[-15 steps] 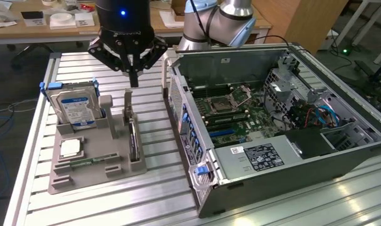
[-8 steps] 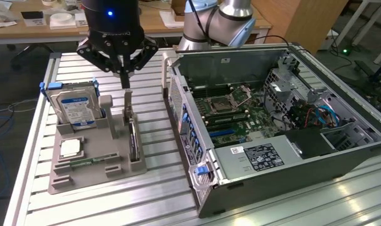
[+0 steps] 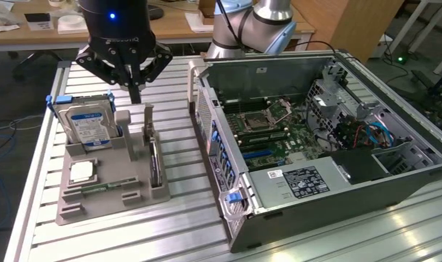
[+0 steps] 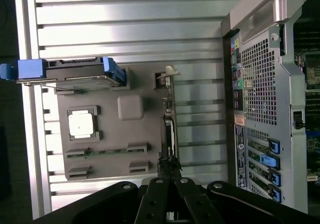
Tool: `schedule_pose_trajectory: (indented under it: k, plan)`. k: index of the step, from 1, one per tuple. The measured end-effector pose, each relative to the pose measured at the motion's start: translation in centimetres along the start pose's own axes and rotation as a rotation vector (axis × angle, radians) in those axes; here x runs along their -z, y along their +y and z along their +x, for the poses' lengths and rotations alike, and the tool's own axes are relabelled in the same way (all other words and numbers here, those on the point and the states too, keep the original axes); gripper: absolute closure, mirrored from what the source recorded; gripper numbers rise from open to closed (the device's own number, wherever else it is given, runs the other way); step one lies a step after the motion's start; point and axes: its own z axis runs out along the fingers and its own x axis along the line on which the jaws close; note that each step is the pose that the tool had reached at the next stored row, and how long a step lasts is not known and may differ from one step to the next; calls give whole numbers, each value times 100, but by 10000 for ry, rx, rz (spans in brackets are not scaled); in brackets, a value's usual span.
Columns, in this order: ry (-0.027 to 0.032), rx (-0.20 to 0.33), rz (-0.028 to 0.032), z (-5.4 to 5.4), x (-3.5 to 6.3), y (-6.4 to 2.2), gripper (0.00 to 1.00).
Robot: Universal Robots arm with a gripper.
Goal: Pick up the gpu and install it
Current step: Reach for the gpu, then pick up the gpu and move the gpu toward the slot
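The gpu [image 3: 154, 161] stands on edge in a slot of the grey holder [image 3: 111, 204], with one upright grey post to its left. In the wrist view the gpu [image 4: 169, 129] appears as a thin dark strip running along the holder [image 4: 112, 164]. My gripper [image 3: 135, 100] hangs high above the card and roughly in line with it. Its fingers are shut together with nothing between them. In the wrist view the gripper [image 4: 168, 168] points at one end of the card.
A silver hard drive [image 3: 89, 124] with blue clips stands in the holder at the exterior view's left, with a processor [image 3: 82, 172] and a memory stick [image 3: 96, 188] nearer the front. The open computer case [image 3: 308, 180] lies at the exterior view's right, motherboard [image 3: 268, 134] exposed.
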Motion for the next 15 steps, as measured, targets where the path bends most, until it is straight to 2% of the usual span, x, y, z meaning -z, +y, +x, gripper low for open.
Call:
schedule_pose_trajectory:
  k: [13,15]
  plan:
    - [0,-1,0,1,0,0,89]
    - [0,0,0,1,0,0,76]
